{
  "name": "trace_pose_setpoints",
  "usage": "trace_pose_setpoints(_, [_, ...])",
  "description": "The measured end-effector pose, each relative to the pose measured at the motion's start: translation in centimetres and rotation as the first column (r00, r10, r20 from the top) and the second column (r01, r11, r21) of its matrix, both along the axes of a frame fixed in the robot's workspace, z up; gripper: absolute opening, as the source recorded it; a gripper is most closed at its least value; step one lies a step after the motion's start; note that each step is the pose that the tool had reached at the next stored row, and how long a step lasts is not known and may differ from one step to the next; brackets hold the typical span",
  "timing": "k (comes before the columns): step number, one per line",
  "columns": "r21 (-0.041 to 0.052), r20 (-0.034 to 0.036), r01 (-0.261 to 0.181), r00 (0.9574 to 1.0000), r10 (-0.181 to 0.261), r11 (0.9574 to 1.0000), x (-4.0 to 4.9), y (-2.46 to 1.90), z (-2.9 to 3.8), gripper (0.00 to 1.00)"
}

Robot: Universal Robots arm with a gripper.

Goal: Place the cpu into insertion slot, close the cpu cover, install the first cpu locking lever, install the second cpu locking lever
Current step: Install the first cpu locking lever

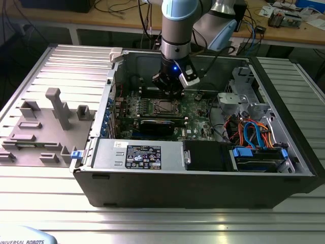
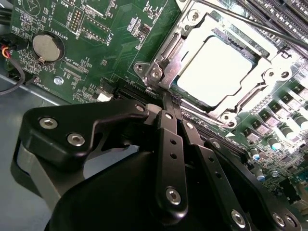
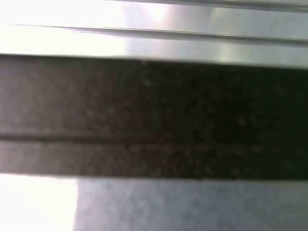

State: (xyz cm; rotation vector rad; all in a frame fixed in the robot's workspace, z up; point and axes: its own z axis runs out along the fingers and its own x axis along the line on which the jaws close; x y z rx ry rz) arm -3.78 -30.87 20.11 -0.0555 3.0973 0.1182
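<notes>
The cpu lies flat in the insertion slot, its pale metal top glaring under the light. The silver cpu cover is down around it, framing the chip. One locking lever runs along the socket edge nearest my fingers; a thin rod runs along the far edge. My gripper is shut, its black fingers pressed together with nothing visibly between them, the tips just off the socket's near corner. In the exterior view the gripper hangs over the socket's back edge inside the open case.
Long black memory slots flank the socket. A coin battery sits on the green board. A black card, the power supply and a drive cage with cables crowd the case. A grey fixture stands outside.
</notes>
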Motion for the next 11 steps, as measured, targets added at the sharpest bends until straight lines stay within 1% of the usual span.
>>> trace_pose_setpoints(2, [0.0006, 0.0002, 0.0, 1.0, 0.0, 1.0, 0.0, 0.0, 0.06, 0.11])
trace_pose_setpoints(3, [0.0031, 0.0018, 0.0, 1.0, 0.0, 1.0, 0.03, 0.04, 0.07, 0.11])
trace_pose_setpoints(4, [0.0028, 0.0019, 0.0, 1.0, 0.0, 1.0, 0.03, 0.04, 0.1, 0.11])
trace_pose_setpoints(6, [0.0003, 0.0001, 0.0, 1.0, 0.0, 1.0, 0.01, 0.0, 0.32, 0.11])
trace_pose_setpoints(9, [0.0006, 0.0002, 0.0, 1.0, 0.0, 1.0, 0.0, 0.0, 0.55, 0.11])
trace_pose_setpoints(11, [0.001, 0.0004, 0.0, 1.0, 0.0, 1.0, 0.01, 0.01, 0.56, 0.11])
